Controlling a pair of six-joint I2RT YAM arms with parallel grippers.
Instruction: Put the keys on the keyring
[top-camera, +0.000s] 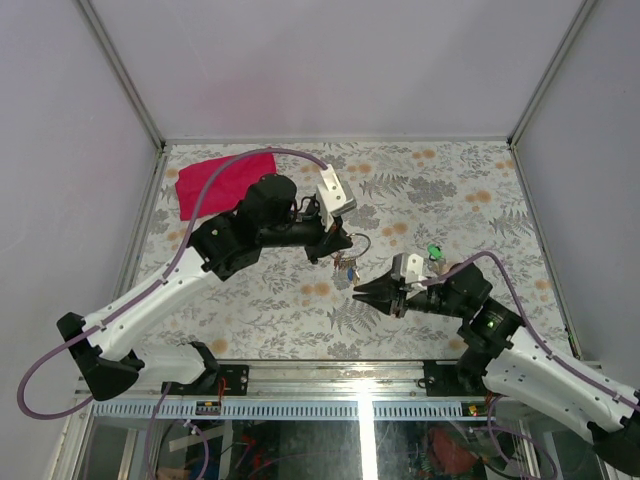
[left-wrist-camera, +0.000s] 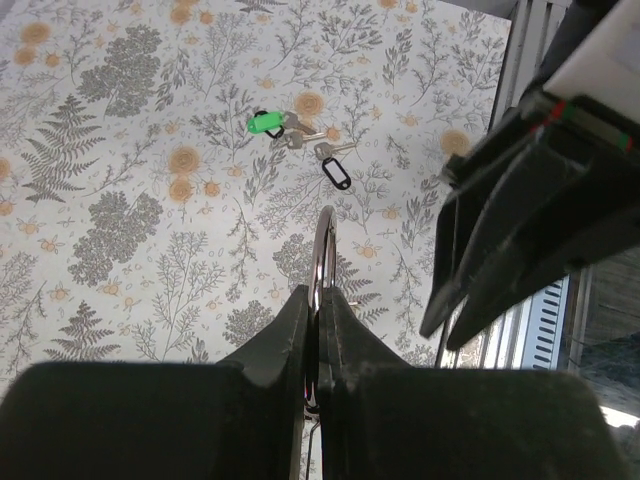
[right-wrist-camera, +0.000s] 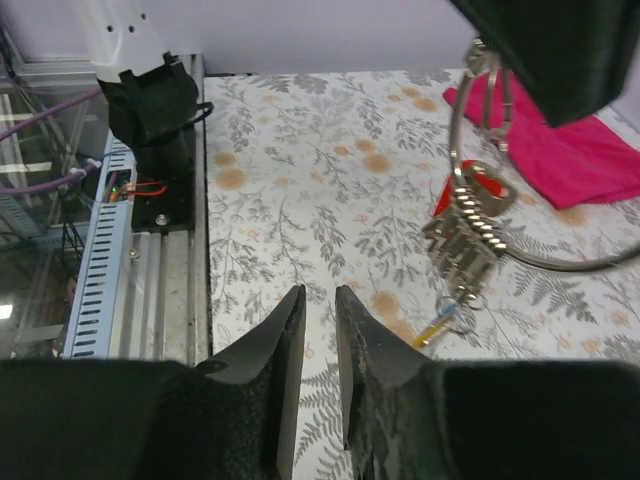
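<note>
**Left gripper:** The left gripper (left-wrist-camera: 318, 300) has its fingers pressed together on the keyring (left-wrist-camera: 323, 245). The keyring is a thin, shiny silver wire loop, held edge-on above the floral table (left-wrist-camera: 120, 200).

**On the ring:** In the right wrist view, a cluster of silver keys (right-wrist-camera: 463, 240) with a red tag (right-wrist-camera: 482, 190) hangs from the loop.

**Right gripper:** The right gripper (right-wrist-camera: 320, 300) has its fingers slightly apart with nothing between them. It is near the cluster and not touching it.

**On the table:** A green-tagged key (left-wrist-camera: 266, 123) and a dark-tagged key (left-wrist-camera: 337, 175) lie just beside each other. A pink cloth (top-camera: 225, 180) lies at the far left.
</note>
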